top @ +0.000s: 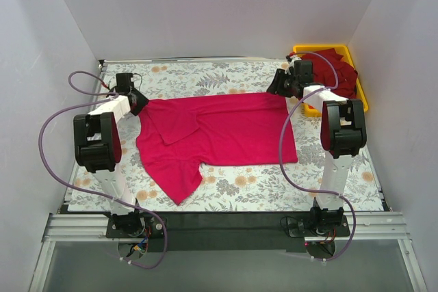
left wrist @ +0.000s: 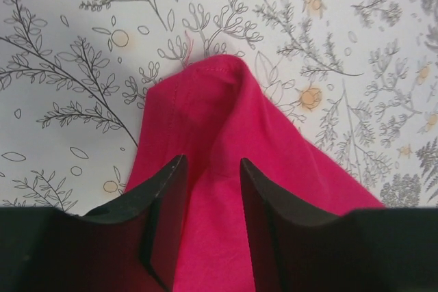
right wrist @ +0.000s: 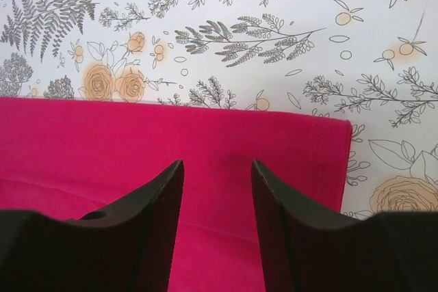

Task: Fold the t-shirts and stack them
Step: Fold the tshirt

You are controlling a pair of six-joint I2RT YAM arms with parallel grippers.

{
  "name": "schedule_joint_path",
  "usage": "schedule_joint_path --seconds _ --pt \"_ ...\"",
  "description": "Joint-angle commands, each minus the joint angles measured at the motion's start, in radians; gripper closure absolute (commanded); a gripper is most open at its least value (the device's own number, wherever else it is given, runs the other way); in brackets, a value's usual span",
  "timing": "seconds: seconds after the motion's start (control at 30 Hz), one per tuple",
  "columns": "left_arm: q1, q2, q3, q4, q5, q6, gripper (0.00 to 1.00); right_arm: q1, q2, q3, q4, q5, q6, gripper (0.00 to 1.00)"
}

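A bright magenta-pink t-shirt (top: 219, 135) lies spread on the floral table, one sleeve folded in on its left part, the other sleeve pointing to the near edge. My left gripper (top: 139, 104) is open over the shirt's far left corner (left wrist: 219, 121), both jaws above the cloth. My right gripper (top: 279, 85) is open over the shirt's far right corner (right wrist: 205, 148), above its hemmed edge. Darker crimson shirts (top: 339, 66) lie bunched in the bin at the far right.
A yellow plastic bin (top: 361, 90) stands at the far right corner, close behind the right arm. White walls enclose the table on three sides. Purple cables loop from both arms.
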Motion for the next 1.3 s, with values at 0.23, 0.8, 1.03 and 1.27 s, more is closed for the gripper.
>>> schedule_joint_path --seconds 0.23,0.8,1.03,1.27 --pt "0.002 0.073 -0.025 -0.025 -0.080 -0.009 0.73 -0.003 0.020 -0.046 0.014 0.058 0.009 0.59" --pt "0.005 0.022 0.125 -0.057 -0.007 0.043 0.40 0.006 -0.054 0.055 -0.081 0.123 -0.080 0.57" --pt "0.003 -0.259 0.000 -0.249 -0.020 0.033 0.34 0.052 -0.282 -0.095 -0.199 0.161 -0.068 0.47" --pt "-0.007 -0.623 -0.360 -0.332 -0.037 -0.025 0.36 0.072 -0.615 -0.449 -0.364 0.300 -0.002 0.36"
